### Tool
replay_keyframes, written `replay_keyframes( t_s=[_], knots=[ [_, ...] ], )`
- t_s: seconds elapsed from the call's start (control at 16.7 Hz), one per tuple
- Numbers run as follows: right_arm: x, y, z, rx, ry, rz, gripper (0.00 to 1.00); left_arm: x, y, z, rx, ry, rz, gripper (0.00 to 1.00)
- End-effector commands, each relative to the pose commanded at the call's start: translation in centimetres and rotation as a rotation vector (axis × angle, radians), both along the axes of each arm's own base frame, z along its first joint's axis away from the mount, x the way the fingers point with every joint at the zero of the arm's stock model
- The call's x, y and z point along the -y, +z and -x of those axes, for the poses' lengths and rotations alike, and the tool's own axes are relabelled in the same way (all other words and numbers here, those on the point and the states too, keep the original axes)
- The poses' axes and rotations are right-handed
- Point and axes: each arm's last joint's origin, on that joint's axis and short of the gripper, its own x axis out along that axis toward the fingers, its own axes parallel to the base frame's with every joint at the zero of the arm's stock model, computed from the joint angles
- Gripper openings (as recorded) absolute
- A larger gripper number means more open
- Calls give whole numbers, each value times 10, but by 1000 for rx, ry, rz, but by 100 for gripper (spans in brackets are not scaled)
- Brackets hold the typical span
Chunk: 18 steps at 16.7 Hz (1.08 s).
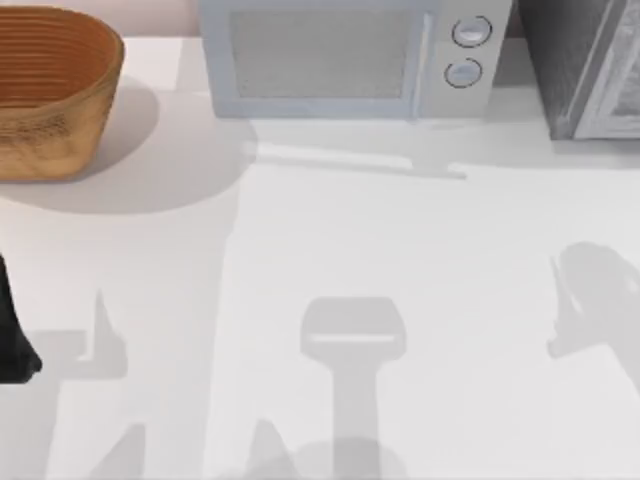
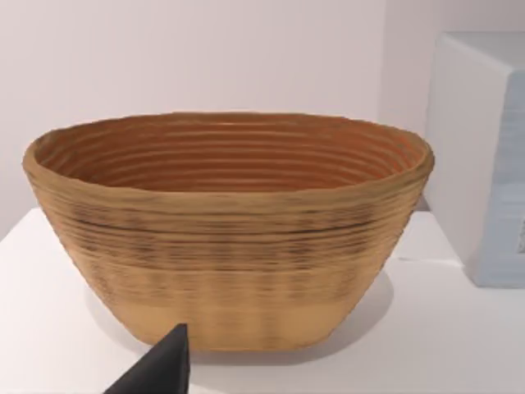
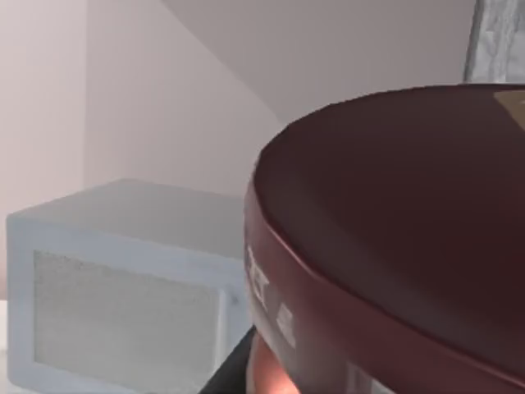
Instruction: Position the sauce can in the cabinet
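Note:
The sauce can (image 3: 394, 246) sits tilted and very close in the right wrist view, showing its dark maroon round top and a strip of red band below the rim. My right gripper is shut on it, and one dark finger (image 3: 236, 371) shows beside the can's base. The cabinet (image 1: 585, 65), a dark grey speckled box with a lighter framed panel, stands at the table's far right corner; its edge (image 3: 499, 37) also shows past the can. My left gripper (image 1: 14, 345) is parked at the table's left edge, open, with one fingertip (image 2: 162, 369) showing.
A pale grey microwave (image 1: 345, 55) with two round knobs stands at the back middle, left of the cabinet, and also appears as the microwave (image 3: 123, 295) beyond the can. A woven wicker basket (image 1: 55, 90) sits at the back left, facing the left wrist camera as the basket (image 2: 230, 238).

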Motion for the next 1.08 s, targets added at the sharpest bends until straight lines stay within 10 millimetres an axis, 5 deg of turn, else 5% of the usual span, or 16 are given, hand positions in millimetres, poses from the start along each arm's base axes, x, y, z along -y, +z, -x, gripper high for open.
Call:
replay_keyframes(
  t_s=[0.24, 0.42, 0.84, 1.08],
  knots=[
    [12, -61, 8, -113, -227, -57, 0, 0, 0, 0, 0, 0, 0, 100],
    [16, -82, 8, -168, -303, -67, 0, 0, 0, 0, 0, 0, 0, 100],
    [16, -81, 8, -180, -297, -65, 0, 0, 0, 0, 0, 0, 0, 100],
    [14, -52, 5, -257, -300, -47, 0, 0, 0, 0, 0, 0, 0, 100]
  ],
)
